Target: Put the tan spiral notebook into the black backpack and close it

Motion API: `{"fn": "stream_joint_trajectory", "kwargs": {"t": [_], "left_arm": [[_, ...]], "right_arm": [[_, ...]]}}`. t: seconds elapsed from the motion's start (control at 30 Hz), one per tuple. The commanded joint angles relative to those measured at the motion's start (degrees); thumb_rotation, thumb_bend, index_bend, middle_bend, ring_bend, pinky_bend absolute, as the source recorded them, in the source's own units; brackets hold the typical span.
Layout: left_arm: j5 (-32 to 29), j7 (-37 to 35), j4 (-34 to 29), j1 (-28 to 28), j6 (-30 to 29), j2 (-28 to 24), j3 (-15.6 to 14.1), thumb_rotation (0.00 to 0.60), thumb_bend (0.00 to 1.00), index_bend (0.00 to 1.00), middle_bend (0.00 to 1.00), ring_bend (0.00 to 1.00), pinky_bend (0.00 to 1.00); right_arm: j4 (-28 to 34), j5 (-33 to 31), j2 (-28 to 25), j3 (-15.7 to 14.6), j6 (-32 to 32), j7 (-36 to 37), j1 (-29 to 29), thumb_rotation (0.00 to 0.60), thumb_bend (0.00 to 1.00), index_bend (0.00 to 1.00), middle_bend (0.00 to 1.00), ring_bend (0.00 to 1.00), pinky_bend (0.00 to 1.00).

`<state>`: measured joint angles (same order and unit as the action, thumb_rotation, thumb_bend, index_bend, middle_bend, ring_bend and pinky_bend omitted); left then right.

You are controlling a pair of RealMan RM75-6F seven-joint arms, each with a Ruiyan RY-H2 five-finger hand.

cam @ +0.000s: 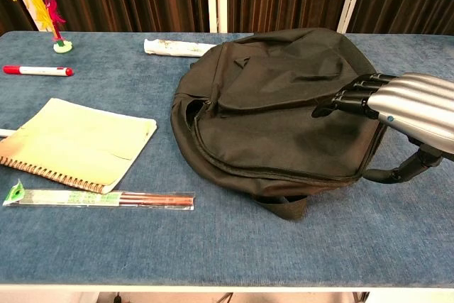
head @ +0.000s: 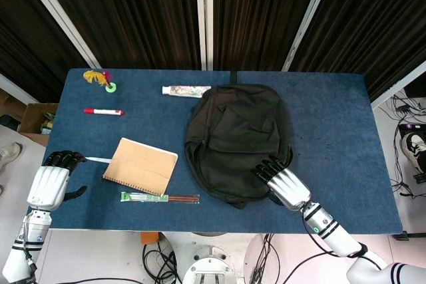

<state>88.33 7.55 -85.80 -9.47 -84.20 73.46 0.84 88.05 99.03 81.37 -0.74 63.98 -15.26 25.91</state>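
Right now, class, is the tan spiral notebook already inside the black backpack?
No, the tan spiral notebook lies flat on the blue table, to the left of the black backpack and apart from it.

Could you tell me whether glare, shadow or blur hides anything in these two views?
Head view: even light, sharp; the backpack is so dark that its zipper barely reads. Chest view: the notebook looks washed-out pale, the right hand shows bright highlights on its metal, and the table edges bow slightly from lens distortion. Shadows are soft in both; nothing is hidden by them.
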Motion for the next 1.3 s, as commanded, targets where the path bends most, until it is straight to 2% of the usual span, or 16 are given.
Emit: {"fn": "stream_joint_trajectory", "kwargs": {"t": [0.03,0.17,0.27,0.37,0.43,0.57,0.67,0.83,1.0,1.13,1.3], "left_arm": [[0.14,0.15,-0.02,-0.11,0.29,0.05,-0.08,0.6,0.1,0.34,0.29,0.22,0.23],[0.47,0.74,-0.13,-0.42,1.23,0.14,-0.49,0.6,0.1,0.34,0.29,0.22,0.23],[0.89,0.87,-0.18,-0.5,1.5,0.26,-0.8,0.6,0.1,0.34,0.29,0.22,0.23],[1.11,0.68,0.05,-0.54,1.6,0.42,-0.89,0.6,0.1,0.34,0.29,0.22,0.23],[1.18,0.54,0.32,-0.7,1.89,0.5,-0.9,0.6,0.1,0.34,0.29,0.22,0.23],[1.72,0.37,0.85,-1.39,2.76,0.67,-0.97,0.6,0.1,0.34,0.29,0.22,0.23],[3.03,-1.58,2.47,-2.6,3.41,1.67,-0.81,0.6,0.1,0.36,0.29,0.22,0.23],[7.42,-4.85,8.47,-5.26,4.28,5.91,-1.61,0.6,0.1,0.38,0.31,0.22,0.25],[12.07,-4.0,15.3,-8.28,5.13,11.29,-2.68,0.6,0.1,0.39,0.32,0.22,0.25],[13.43,-2.55,19.29,-9.93,6.06,15.03,-2.94,0.6,0.11,0.36,0.3,0.22,0.25],[11.6,-1.05,22.3,-11.37,9.22,18.09,-2.38,0.6,0.11,0.33,0.26,0.21,0.25]], "right_arm": [[-0.43,-0.3,0.39,-0.38,-0.61,-0.25,0.33,0.6,0.15,0.21,0.23,0.13,0.15],[-1.11,-0.81,1.39,-0.34,-1.3,-0.6,0.93,0.6,0.17,0.21,0.23,0.13,0.15],[-1.76,-1.0,2.56,0.22,-1.24,-1.0,1.51,0.6,0.28,0.22,0.25,0.13,0.15],[-2.55,-0.99,3.8,1.12,-1.34,-0.91,2.6,0.6,0.41,0.36,0.34,0.18,0.17],[-3.54,-0.49,4.87,1.94,-0.72,-0.15,3.47,0.6,0.5,0.48,0.41,0.24,0.21],[-3.96,-1.18,6.38,4.17,-0.6,0.93,5.29,0.6,0.56,0.58,0.49,0.33,0.27],[-3.78,-4.56,8.57,7.81,-0.76,4.27,6.88,0.6,0.61,0.66,0.55,0.41,0.33],[-0.82,-13.5,12.18,15.27,-0.6,5.77,8.73,0.6,0.63,0.68,0.56,0.43,0.35],[2.81,-20.88,14.43,20.11,0.8,4.16,9.55,0.6,0.63,0.68,0.56,0.43,0.35],[3.83,-24.74,15.1,22.05,1.92,2.71,9.87,0.6,0.63,0.67,0.55,0.43,0.32],[4.38,-26.81,14.82,22.37,2.54,3.8,9.74,0.6,0.63,0.67,0.54,0.43,0.29]]}}
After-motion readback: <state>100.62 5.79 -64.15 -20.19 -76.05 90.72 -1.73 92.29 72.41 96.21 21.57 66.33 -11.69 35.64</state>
